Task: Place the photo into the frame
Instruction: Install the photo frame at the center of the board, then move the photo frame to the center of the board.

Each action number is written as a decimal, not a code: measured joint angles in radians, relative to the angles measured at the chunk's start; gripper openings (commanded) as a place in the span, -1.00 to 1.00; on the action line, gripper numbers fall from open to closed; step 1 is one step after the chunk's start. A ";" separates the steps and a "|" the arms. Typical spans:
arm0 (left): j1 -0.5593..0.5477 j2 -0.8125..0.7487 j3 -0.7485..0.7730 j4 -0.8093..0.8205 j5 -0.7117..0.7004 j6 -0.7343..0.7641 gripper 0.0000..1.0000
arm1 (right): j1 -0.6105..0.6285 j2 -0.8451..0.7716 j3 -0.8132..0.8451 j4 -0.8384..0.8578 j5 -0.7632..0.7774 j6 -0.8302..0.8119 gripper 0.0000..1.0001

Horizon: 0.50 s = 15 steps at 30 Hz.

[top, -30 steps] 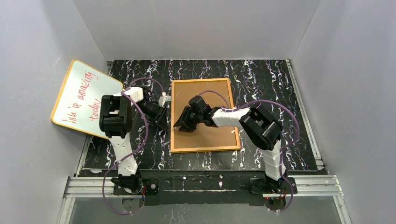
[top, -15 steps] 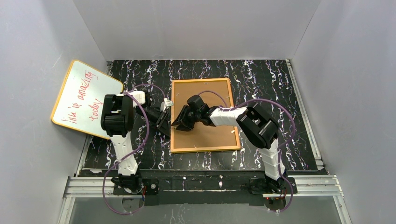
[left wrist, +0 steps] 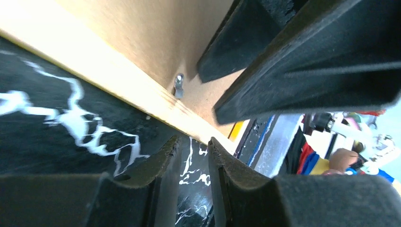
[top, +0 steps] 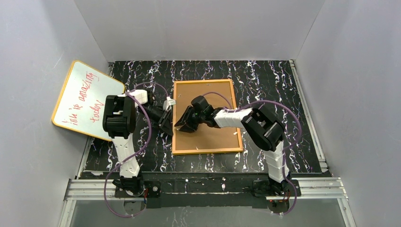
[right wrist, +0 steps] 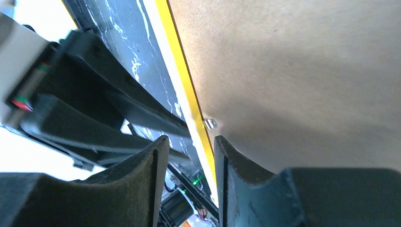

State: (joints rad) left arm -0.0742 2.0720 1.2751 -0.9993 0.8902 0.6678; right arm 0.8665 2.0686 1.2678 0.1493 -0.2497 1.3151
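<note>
The frame point(top: 207, 117) lay face down on the table point(top: 265, 80), brown backing board point(right wrist: 302, 80) up, photo unseen. Both the left gripper point(left wrist: 191, 161) and right gripper point(right wrist: 189, 156), nearly closed and empty, flanked a small metal clip point(left wrist: 178, 84), likely to turn it

Yellow-orange frame point(top: 208, 152) border, brown backing board point(top: 213, 135); black, white-veined counter point(top: 265, 80); red-lettered white whiteboard point(top: 85, 99); purple cables point(top: 146, 132).
</note>
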 measured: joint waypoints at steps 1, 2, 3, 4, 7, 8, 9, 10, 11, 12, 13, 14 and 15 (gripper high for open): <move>0.005 0.001 0.022 -0.010 -0.002 0.003 -0.40 | -0.006 -0.013 -0.011 -0.002 0.002 -0.005 0.08; 0.012 0.003 0.055 -0.020 -0.003 0.002 -0.32 | -0.018 -0.029 -0.022 -0.008 0.002 -0.014 0.13; 0.021 0.008 0.094 -0.025 -0.005 0.000 -0.22 | -0.038 -0.045 -0.023 -0.020 0.002 -0.029 0.17; 0.029 0.015 0.135 -0.024 -0.005 -0.008 -0.16 | -0.057 -0.054 -0.021 -0.023 0.004 -0.042 0.21; 0.045 0.051 0.243 0.027 -0.015 -0.089 -0.10 | -0.138 -0.066 0.034 -0.067 0.024 -0.107 0.29; 0.047 0.065 0.267 0.047 -0.019 -0.117 -0.07 | -0.164 -0.061 0.066 -0.085 0.034 -0.132 0.29; 0.048 0.086 0.301 0.072 -0.024 -0.157 -0.06 | -0.183 -0.058 0.090 -0.097 0.040 -0.151 0.29; 0.048 0.110 0.329 0.104 -0.029 -0.192 -0.05 | -0.207 -0.050 0.129 -0.111 0.045 -0.174 0.30; 0.048 0.131 0.351 0.124 -0.034 -0.221 -0.04 | -0.224 -0.037 0.166 -0.121 0.047 -0.195 0.30; 0.048 0.161 0.381 0.150 -0.036 -0.257 -0.04 | -0.235 -0.026 0.198 -0.126 0.047 -0.207 0.30; 0.048 0.191 0.415 0.159 -0.018 -0.296 -0.05 | -0.246 -0.007 0.233 -0.130 0.045 -0.223 0.30; 0.048 0.215 0.445 0.169 -0.002 -0.332 -0.10 | -0.254 0.016 0.268 -0.131 0.043 -0.238 0.30; 0.048 0.233 0.473 0.181 0.009 -0.361 -0.17 | -0.260 0.036 0.288 -0.132 0.039 -0.248 0.30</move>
State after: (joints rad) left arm -0.0261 2.3047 1.7485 -0.8181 0.8993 0.3069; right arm 0.6064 2.1048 1.5562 0.0174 -0.2111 1.0668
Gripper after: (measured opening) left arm 0.472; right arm 0.647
